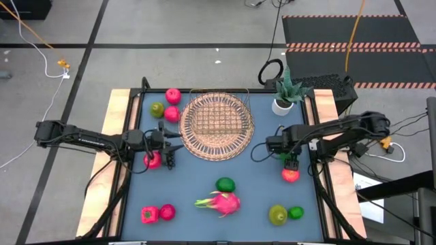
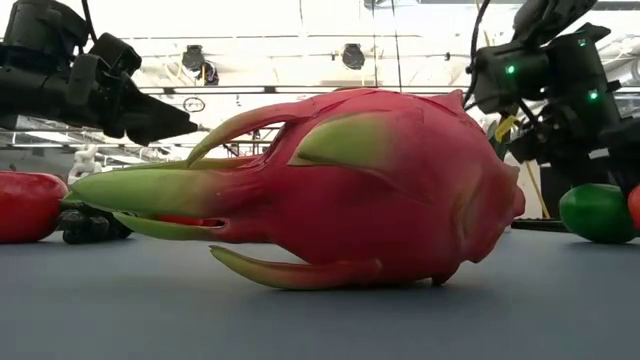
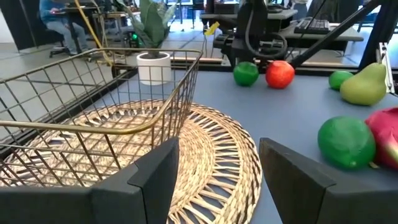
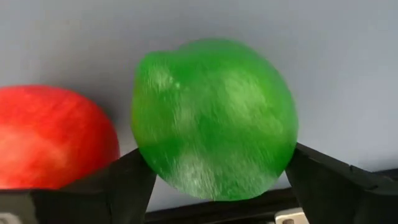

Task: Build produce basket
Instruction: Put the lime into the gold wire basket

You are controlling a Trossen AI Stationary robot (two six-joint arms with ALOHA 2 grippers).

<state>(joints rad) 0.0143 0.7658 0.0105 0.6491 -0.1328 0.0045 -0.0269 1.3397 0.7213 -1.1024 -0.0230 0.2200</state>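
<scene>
The basket (image 1: pixel 216 126), a round wicker tray with a wire frame (image 3: pixel 124 81), lies at the table's far middle. My left gripper (image 1: pixel 170 148) stands open and level at its left rim (image 3: pixel 211 149), with nothing between the fingers. A red fruit (image 1: pixel 152 160) lies beside it. At the right, my right gripper (image 4: pixel 214 180) points down over a green round fruit (image 4: pixel 214 118), which rests on the table beside a red apple (image 4: pixel 50 143), one finger on each side. A dragon fruit (image 1: pixel 221 202) and a green fruit (image 1: pixel 225 184) lie near the front middle. My right gripper comes from above with its fingers (image 4: pixel 134 180) close against two opposite sides of the green round fruit (image 4: pixel 149 162), which rests on the table. Whether the fingers touch it, I cannot tell.
More produce lies around: a red apple (image 1: pixel 173 96) and two small fruits at the far left, a red pepper (image 1: pixel 149 215) and a pink fruit at the near left, a pear (image 1: pixel 277 215) and a green fruit at the near right. A potted plant (image 1: pixel 283 102) stands far right.
</scene>
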